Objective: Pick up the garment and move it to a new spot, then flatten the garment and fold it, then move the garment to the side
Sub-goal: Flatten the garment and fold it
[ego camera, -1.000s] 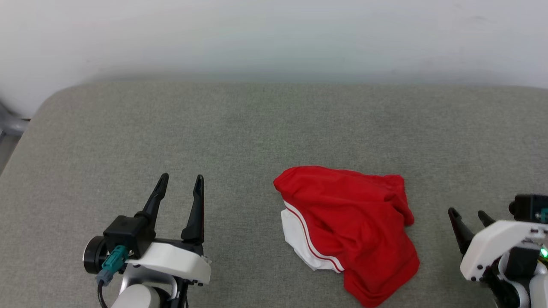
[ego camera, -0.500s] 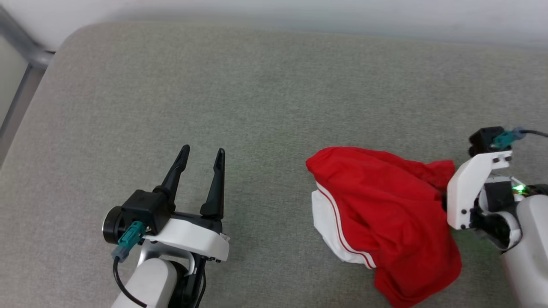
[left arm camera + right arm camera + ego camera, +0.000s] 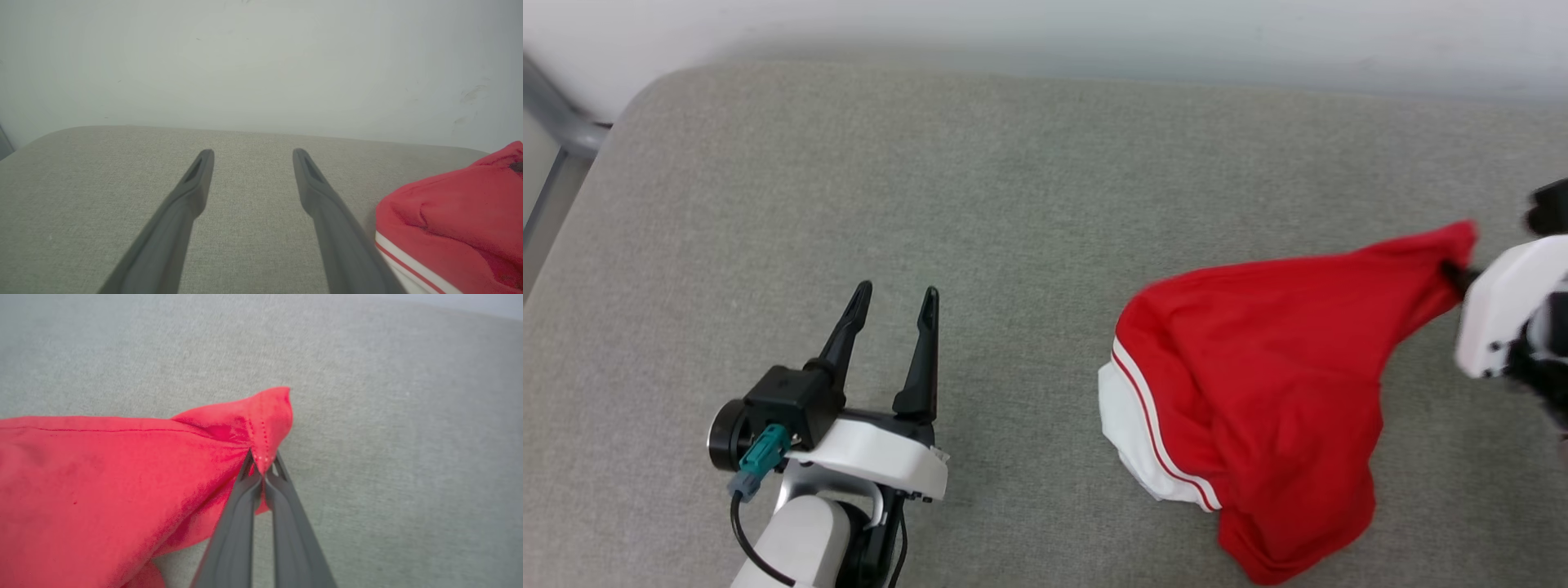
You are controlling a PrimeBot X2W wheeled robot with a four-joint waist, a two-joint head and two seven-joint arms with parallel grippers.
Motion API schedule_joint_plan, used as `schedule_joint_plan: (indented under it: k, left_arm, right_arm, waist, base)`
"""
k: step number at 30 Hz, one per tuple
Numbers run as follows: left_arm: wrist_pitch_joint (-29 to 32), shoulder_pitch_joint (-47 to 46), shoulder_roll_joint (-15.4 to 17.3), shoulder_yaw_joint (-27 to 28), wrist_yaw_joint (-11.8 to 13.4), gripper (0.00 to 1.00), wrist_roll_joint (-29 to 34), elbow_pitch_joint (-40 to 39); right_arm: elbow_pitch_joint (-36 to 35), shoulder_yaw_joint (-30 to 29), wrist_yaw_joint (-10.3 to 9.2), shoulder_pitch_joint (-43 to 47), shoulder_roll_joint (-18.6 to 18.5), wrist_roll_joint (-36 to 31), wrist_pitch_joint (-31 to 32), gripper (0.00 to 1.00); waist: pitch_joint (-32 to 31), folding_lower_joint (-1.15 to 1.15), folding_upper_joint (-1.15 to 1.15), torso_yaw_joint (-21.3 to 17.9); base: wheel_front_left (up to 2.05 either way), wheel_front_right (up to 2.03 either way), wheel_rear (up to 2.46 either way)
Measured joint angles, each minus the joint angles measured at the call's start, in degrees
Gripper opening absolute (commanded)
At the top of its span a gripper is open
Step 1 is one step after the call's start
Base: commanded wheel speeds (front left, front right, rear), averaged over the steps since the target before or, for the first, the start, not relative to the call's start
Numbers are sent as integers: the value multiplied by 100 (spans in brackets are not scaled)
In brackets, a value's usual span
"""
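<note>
garment (image 3: 1258, 392): red shirt, white striped sleeve; bunched on grey cushion (image 3: 890, 163), one corner pulled taut
right gripper (image 3: 263, 469): clamped on that corner
left gripper (image 3: 894, 298): fingers spread wide, empty, well apart from garment

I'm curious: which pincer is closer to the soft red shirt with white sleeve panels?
Right. The right pincer grips a corner of the soft red shirt; the left pincer sits apart, to its left.

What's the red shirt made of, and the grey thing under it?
The garment looks like soft, thin knit cloth with a matte finish: it droops and wrinkles in loose folds. The grey surface looks like woven fabric, perhaps over padding: fine weave texture, rounded corner.
</note>
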Motion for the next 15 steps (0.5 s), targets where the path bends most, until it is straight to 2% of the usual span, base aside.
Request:
schedule_joint_plan:
  k: [3,7,11,15]
  left_arm:
    - [0,101,18,31,0,100,2,21]
    - [0,235,43,65,9,100,-1,13]
    - [0,328,85,103,23,100,-25,16]
    - [1,400,110,126,23,100,-90,67]
  right_arm:
    - [-402,-595,1,108,-81,-257,-189,0]
    - [-1072,-1625,0,901,23,-630,-131,0]
    - [-1641,-2464,-1,1956,595,-878,156,0]
    - [-1807,-2836,-1,2937,1272,-961,293,0]
  waist:
    - [-133,0,0,-123]
    - [-289,-1,0,-304]
    - [-388,-1,0,-460]
    - [-454,-1,0,-549]
  base:
    - [0,0,0]
    - [0,0,0]
    - [0,0,0]
    - [0,0,0]
